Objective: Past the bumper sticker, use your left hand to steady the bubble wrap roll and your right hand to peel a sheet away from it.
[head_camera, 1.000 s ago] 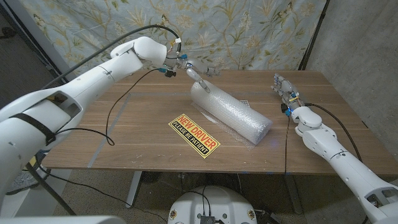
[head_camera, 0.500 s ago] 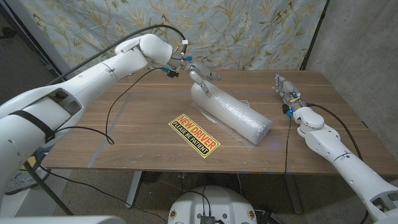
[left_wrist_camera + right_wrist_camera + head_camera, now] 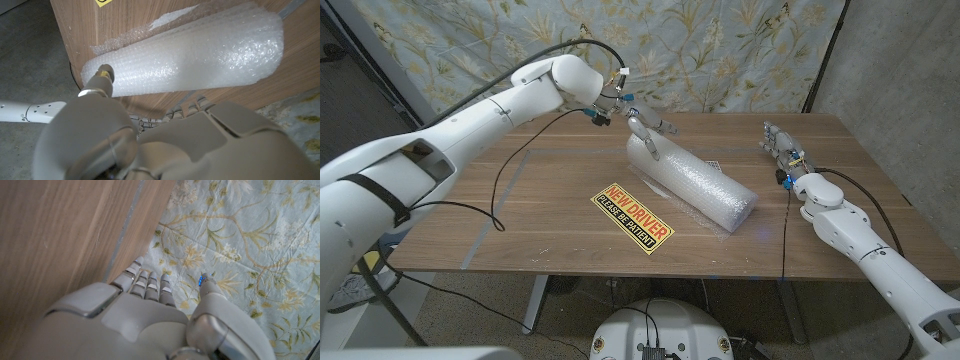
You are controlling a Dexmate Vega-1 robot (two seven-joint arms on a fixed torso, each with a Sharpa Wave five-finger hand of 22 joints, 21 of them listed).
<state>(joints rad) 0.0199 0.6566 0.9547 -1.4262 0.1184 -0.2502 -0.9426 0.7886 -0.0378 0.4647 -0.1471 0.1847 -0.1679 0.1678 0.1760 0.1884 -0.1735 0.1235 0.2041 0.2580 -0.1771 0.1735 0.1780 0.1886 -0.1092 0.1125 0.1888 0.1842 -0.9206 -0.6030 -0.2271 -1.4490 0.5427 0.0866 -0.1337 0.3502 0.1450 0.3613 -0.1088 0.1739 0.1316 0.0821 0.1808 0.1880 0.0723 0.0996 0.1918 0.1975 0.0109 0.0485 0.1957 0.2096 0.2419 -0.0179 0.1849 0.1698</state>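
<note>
because the bubble wrap roll (image 3: pixel 691 180) lying aslant past the bumper sticker (image 3: pixel 632 215) looks light, soft and apt to roll, steady its far end (peel at the loose sheet edge). the left hand (image 3: pixel 642 128) hovers there, fingers spread, holding nothing; the right hand (image 3: pixel 779 142) waits far right, fingers straight, empty.

Translucent dimpled plastic bubble wrap roll (image 3: pixel 691 183), matt wood-grain table (image 3: pixel 540 205), glossy bumper sticker (image 3: pixel 633 216)

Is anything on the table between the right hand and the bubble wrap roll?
Yes: in the head view, a small black-and-white patterned card lies between the right hand and the bubble wrap roll.
</note>
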